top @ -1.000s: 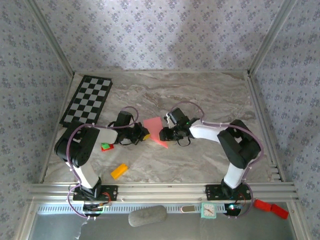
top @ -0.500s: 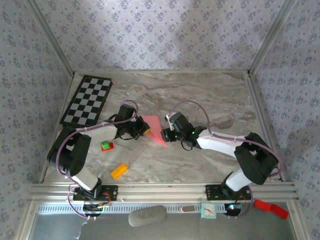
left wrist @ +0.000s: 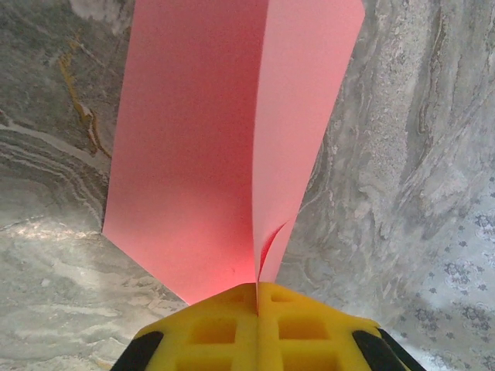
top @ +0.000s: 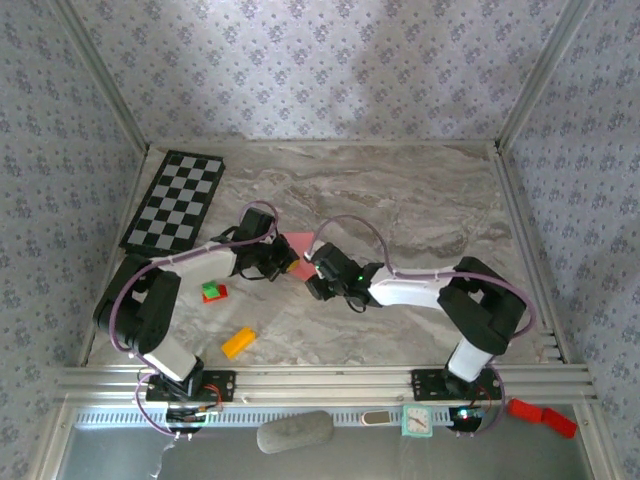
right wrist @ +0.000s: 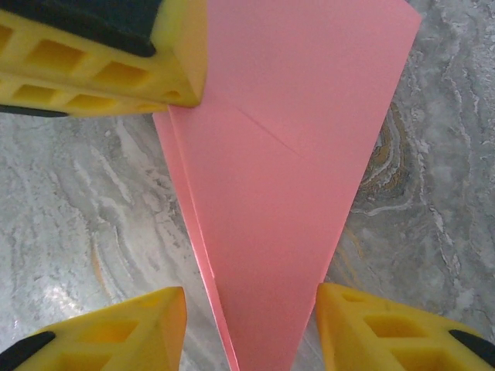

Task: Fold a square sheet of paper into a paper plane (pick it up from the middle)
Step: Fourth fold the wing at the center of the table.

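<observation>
Left wrist view gives you the clearest read: your left gripper has its yellow fingers pressed together on the paper plane. It pinches the plane right at the fold, and two pink layers fan apart from the pinch over the marble table.

Right wrist view shows your right gripper spread — one finger on each side of the plane's narrow pointed tip, neither clamped onto it. A short diagonal crease crosses the wider end, where the left gripper's finger sits at the corner.

From the top external camera, both grippers meet mid-table with the pink paper between them. The red-and-green block and orange block lie well apart to the left, and the checkerboard mat sits at the far left.
</observation>
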Available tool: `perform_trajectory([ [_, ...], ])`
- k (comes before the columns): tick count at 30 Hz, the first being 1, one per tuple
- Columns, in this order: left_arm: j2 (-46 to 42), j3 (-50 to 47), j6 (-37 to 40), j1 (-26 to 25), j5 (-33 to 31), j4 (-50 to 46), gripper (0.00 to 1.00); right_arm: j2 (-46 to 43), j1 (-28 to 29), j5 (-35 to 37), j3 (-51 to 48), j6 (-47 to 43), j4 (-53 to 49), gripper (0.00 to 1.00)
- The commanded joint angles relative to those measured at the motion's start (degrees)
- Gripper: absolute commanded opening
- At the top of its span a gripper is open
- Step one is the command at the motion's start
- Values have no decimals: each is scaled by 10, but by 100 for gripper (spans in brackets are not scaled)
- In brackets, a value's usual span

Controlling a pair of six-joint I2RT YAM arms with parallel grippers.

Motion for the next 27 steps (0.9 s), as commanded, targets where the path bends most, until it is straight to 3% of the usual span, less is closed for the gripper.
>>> perform_trajectory([
  [1, -11, 16, -6, -5, -6, -15, 2, 17, 3, 17, 26, -2, 0, 47],
  [20, -17, 19, -3, -4, -9, -19, 7, 48, 2, 49, 47, -1, -30, 22],
  [27, -65, 10, 14, 14, -36, -57, 19, 38, -4, 29, 33, -1, -15, 12],
])
